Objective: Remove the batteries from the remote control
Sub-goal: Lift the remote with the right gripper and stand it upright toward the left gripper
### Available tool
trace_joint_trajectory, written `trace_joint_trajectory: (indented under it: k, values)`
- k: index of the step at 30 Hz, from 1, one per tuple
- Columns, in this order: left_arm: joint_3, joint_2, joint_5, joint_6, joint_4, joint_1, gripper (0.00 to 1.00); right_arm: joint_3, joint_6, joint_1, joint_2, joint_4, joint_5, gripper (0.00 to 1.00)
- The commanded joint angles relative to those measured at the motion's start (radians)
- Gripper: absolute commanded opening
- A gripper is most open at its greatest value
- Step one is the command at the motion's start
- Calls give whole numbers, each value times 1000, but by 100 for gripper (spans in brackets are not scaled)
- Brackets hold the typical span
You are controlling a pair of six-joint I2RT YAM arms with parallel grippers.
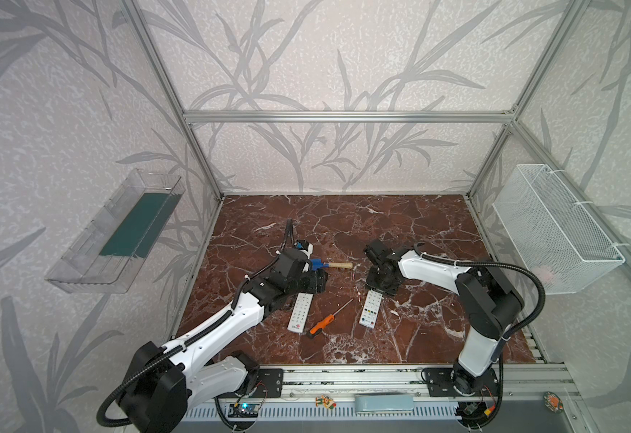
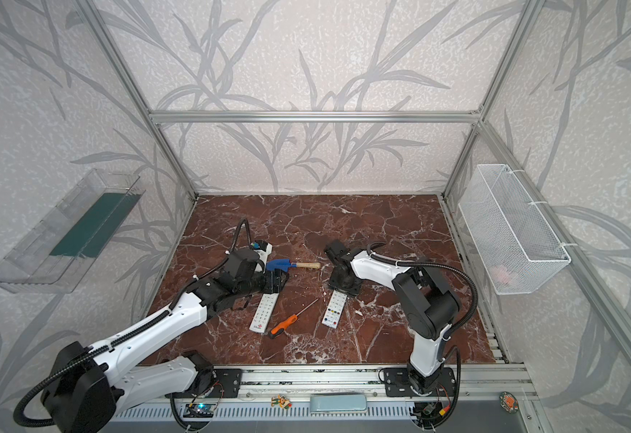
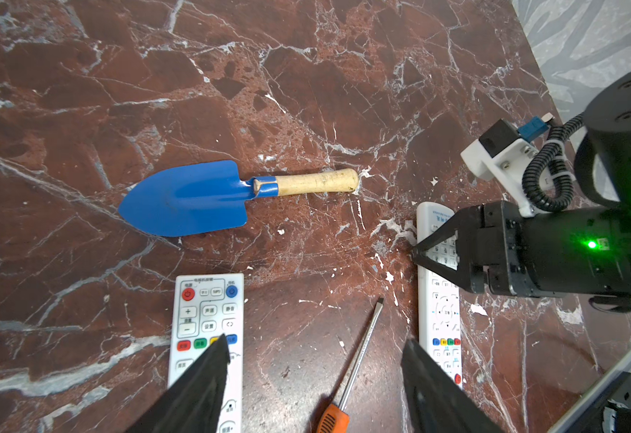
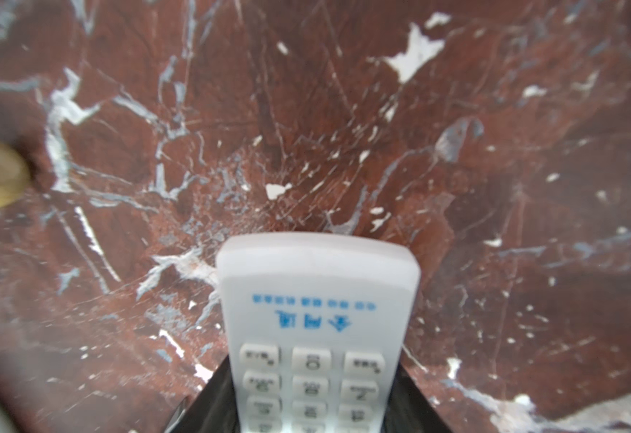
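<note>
Toward the front of the desk (image 1: 344, 225), two white remotes lie keys up, the left remote (image 1: 299, 313) and the right remote (image 1: 371, 313), with an orange-handled screwdriver (image 1: 323, 323) between them. You see no batteries; judge them to be shut inside, behind covers on the undersides.

Your right claw (image 4: 316, 405) has its jaws against both long edges of the right remote near its far end, apparently gripping it. Your left claw (image 3: 314, 341) hangs wide open above the left remote and the screwdriver, holding nothing.

Expect the remote to be light, stiff and smooth-sided, so it may slip or pivot when held by one end. The long edges are the right place to hold it, and it needs turning over. The cells should be small, hard, slick and prone to rolling, so take each one across its middle.

The right remote is white with pale grey keys, blue print and a row of coloured buttons.
</note>
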Motion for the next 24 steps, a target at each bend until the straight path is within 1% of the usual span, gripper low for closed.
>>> trace_joint_trajectory:
  k: [1, 3, 4, 6, 8, 9, 11, 13, 15, 16, 18, 20, 21, 22, 23, 24]
  values:
    - [20, 23, 66, -30, 22, 4, 74, -66, -20, -53, -48, 157, -110, 37]
    - [16, 39, 115, -39, 52, 4, 74, -76, -53, -83, -69, 184, -159, 35]
    - [13, 50, 147, -39, 73, 2, 74, -75, -67, -100, -106, 179, -178, 34]
    - [12, 70, 210, -31, 114, -4, 74, -73, -83, -135, -134, 169, -220, 34]
    - [29, 89, 264, 23, 134, -33, 74, -58, -105, -171, -145, 148, -297, 33]
    - [55, 101, 263, 78, 106, -60, 74, -39, -122, -193, -145, 118, -336, 33]
    - [133, 133, 203, 226, -9, -131, 75, 3, -155, -217, -146, 40, -384, 31]
    - [221, 168, 87, 405, -139, -210, 77, 37, -186, -231, -153, -33, -409, 31]
    - [270, 185, -17, 518, -200, -262, 80, 38, -183, -240, -174, -56, -442, 31]
    - [280, 182, -15, 552, -201, -270, 80, 21, -163, -247, -191, -37, -471, 31]
    - [252, 155, 40, 602, -143, -271, 80, -20, -110, -259, -225, 16, -532, 31]
    - [168, 98, 85, 661, -5, -277, 80, -44, -75, -266, -253, 49, -565, 31]
    - [113, 60, 116, 710, 79, -280, 80, -51, -67, -268, -263, 57, -581, 31]
    - [64, 23, 142, 774, 135, -283, 83, -57, -59, -269, -271, 60, -596, 32]
    - [27, -10, 161, 819, 178, -285, 86, -62, -54, -271, -279, 60, -606, 32]
    - [-8, -45, 199, 900, 197, -287, 87, -70, -44, -277, -283, 65, -623, 32]
